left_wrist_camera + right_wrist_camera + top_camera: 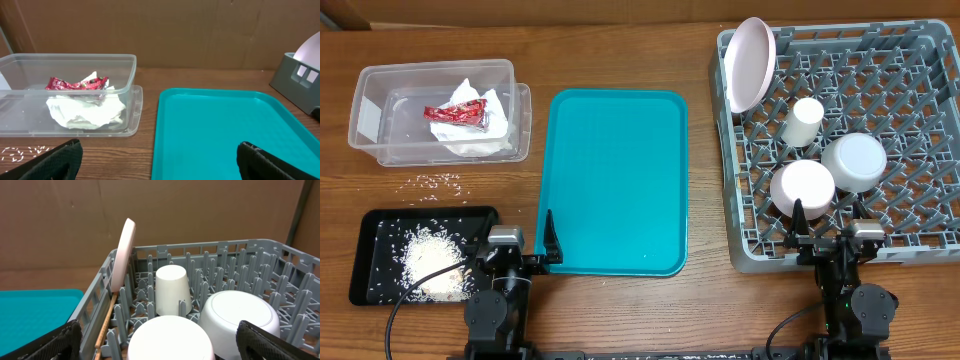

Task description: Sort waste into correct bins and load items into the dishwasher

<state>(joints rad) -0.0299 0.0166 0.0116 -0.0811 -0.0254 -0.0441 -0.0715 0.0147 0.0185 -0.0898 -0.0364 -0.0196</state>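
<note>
The clear tub (380, 140) holds crumpled napkins (480, 135) and the red wrapper (455, 113); all show in the left wrist view (127, 75). The black tray (370, 250) holds a rice pile (428, 262). Loose rice grains (440, 181) lie on the table between them. The grey dish rack (920, 230) holds the upright plate (750, 62), the cup (803, 122), an upturned white bowl (802, 186) and an upturned greyish bowl (854, 160). My left gripper (510, 255) is open and empty beside the black tray. My right gripper (830, 240) is open and empty at the rack's front edge.
The large teal tray (615, 180) lies between the tub and the rack, its near left corner by my left gripper's finger. A cardboard wall stands behind the table.
</note>
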